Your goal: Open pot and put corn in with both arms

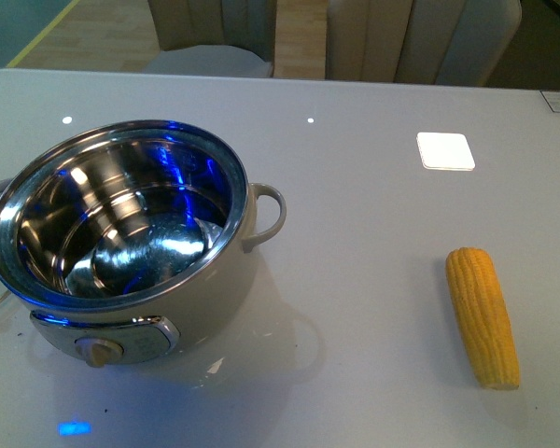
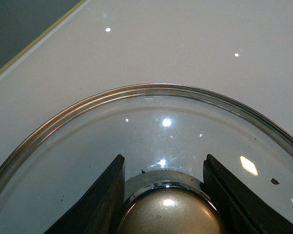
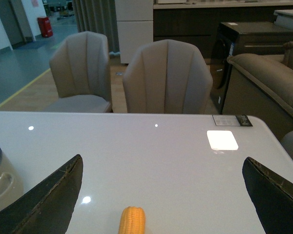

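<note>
Electric cooking pot, cream-white, is sitting uncovered on the near left of the white table. Its steel bowl is catching blue reflections, its beige front dial is facing the near edge, and one loop handle is pointing right. Corn cob, yellow-orange and husked, is lying flat on the near right of the table, well apart from the pot and running roughly near to far. Left gripper is clamping its two black fingers against either side of the brassy knob of a glass lid; whether the lid is resting on the table or hanging over it cannot be told. Right gripper is hovering with its fingers spread wide apart and holding nothing, the end of the cob showing between them. A white square of light is reflecting off the far right of the table, and beige chairs are standing beyond the far edge.
</note>
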